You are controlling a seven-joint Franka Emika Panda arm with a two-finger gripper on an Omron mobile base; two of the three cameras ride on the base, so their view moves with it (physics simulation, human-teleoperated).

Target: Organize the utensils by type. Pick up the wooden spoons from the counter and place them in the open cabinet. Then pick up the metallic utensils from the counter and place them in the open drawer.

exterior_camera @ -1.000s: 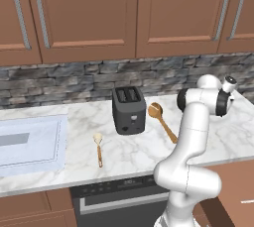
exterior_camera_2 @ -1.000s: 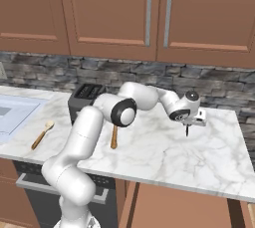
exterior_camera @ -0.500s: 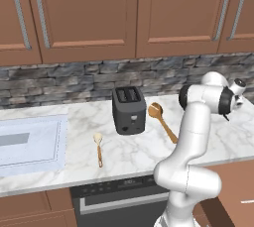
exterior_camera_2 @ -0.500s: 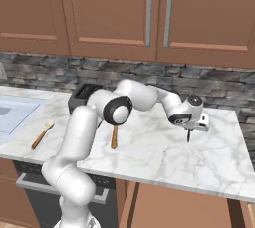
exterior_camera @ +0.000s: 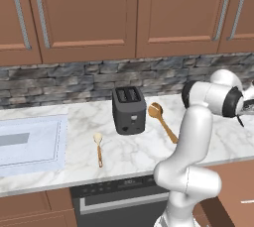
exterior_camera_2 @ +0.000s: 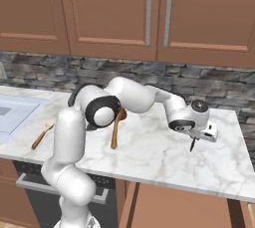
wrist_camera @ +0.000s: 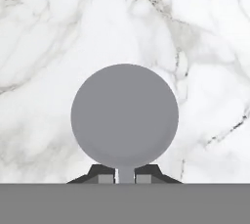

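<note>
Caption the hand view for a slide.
Pincer shut on a grey metal spoon, held over the marble counter.

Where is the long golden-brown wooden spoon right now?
The golden-brown wooden spoon lies flat on the counter just right of the toaster, bowl toward the backsplash, in the left base view; the arm is just clear of its handle.

black toaster (exterior_camera: 129, 110), sink (exterior_camera: 30, 141), stone backsplash (exterior_camera: 74, 77)
</note>
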